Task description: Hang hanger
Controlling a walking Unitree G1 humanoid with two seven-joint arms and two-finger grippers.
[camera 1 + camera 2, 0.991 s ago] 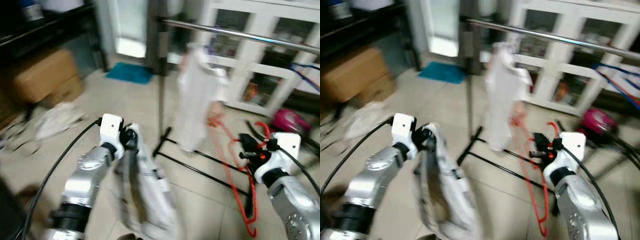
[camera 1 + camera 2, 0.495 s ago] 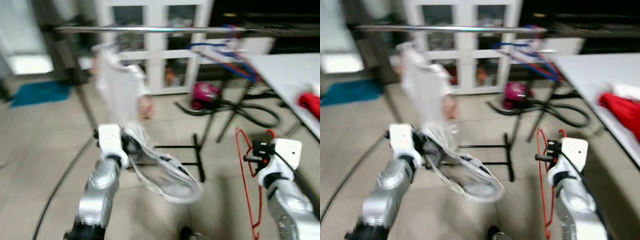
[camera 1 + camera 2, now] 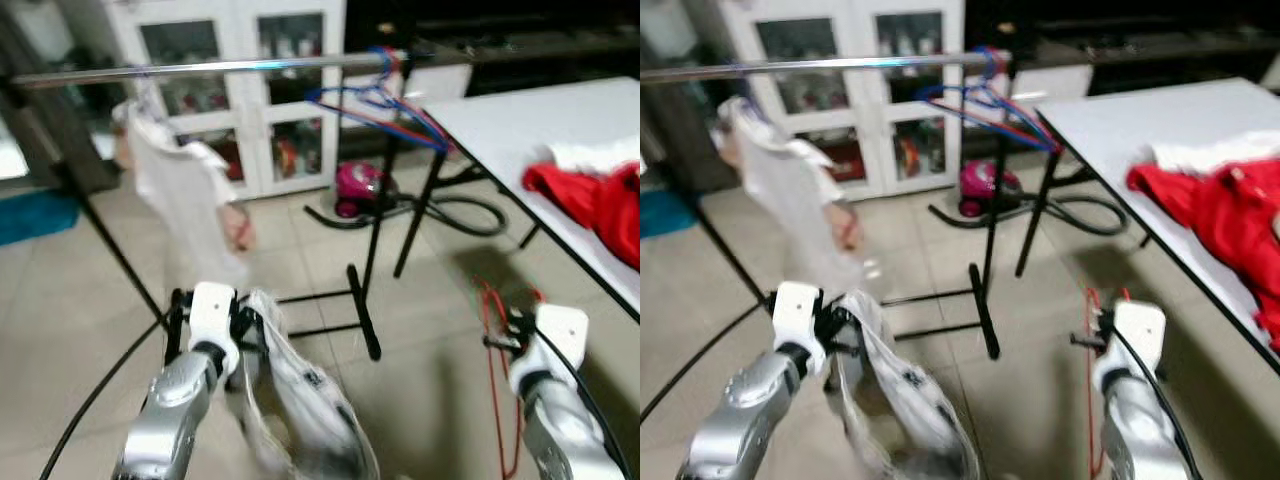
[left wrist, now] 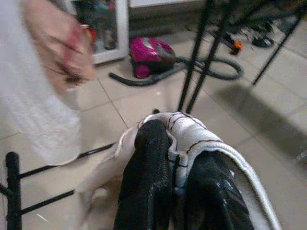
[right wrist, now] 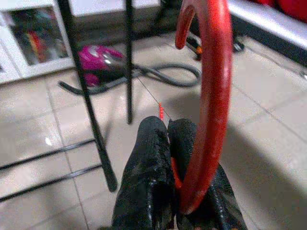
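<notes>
A red hanger is held in my right gripper, shut on its neck just below the hook. In the eye views it hangs down from that gripper at the lower right, over the tiles. My left gripper at the lower left is shut on a white garment that droops towards the floor; its cloth wraps over the black fingers. Ahead, a silver clothes rail runs across the top, with a white shirt on the left and blue and red hangers near its right end.
A white table with a red cloth stands on the right. A pink vacuum cleaner and its hose lie beneath the rail, before a white glass-door cabinet. The rack's black foot lies on the floor between my arms.
The camera has swung right: the rail's right end, table and red cloth have come into view. Both grippers keep their hold, and the white garment still swings.
</notes>
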